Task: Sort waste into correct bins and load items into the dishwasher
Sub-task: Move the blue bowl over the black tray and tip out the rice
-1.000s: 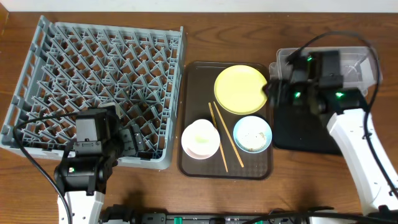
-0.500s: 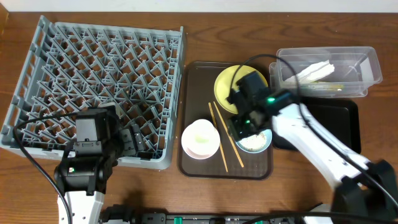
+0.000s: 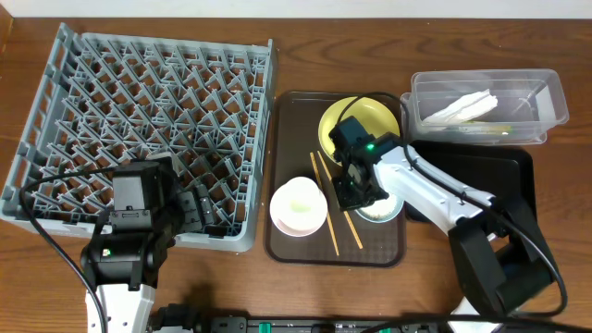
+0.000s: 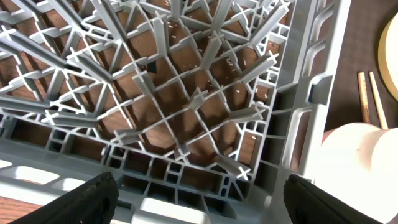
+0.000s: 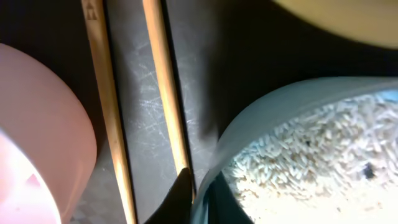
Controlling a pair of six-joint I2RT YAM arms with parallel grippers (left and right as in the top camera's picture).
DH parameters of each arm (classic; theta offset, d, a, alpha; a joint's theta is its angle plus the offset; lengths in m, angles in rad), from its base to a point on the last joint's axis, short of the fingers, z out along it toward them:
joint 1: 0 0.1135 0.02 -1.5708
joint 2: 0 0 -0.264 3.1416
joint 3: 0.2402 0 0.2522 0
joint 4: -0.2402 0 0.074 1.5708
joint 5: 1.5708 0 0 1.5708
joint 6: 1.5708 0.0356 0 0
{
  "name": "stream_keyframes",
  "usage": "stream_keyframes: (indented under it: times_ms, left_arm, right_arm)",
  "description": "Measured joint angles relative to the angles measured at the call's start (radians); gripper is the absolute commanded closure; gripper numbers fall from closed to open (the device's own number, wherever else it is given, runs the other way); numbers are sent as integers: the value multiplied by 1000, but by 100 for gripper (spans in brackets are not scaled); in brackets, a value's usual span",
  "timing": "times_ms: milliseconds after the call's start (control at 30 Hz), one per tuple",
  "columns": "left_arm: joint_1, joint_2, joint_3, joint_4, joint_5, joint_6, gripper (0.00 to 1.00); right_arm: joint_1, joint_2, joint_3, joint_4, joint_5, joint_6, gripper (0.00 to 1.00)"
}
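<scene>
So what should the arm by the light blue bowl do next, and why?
Probably squeeze the right gripper tight on the light blue round bowl's rim: it sits astride that rim, and loose white rice grains inside need binning.

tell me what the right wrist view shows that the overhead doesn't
Only the right wrist view: individual rice grains inside the blue bowl, and a dark finger at its rim. Only the overhead: rack, tub with napkin, black tray. Both: chopsticks, pink bowl, blue bowl, plate, brown tray.
</scene>
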Motion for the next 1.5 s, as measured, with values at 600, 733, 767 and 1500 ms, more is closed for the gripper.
stream_keyframes:
  times_ms: [600, 733, 767, 1500]
  left_arm:
    - [0, 0, 0, 0, 0, 0, 12]
    - [0, 0, 0, 0, 0, 0, 12]
    - [0, 0, 0, 0, 0, 0, 12]
    - [0, 37, 0, 0, 0, 0, 12]
  right_arm:
    - [-211, -331, 14, -20, -42, -3, 99]
    - [-362, -319, 13, -18, -184, -51, 99]
    - [-388, -315, 13, -18, -212, -60, 99]
    - [-883, -174, -243, 179, -937, -239, 99]
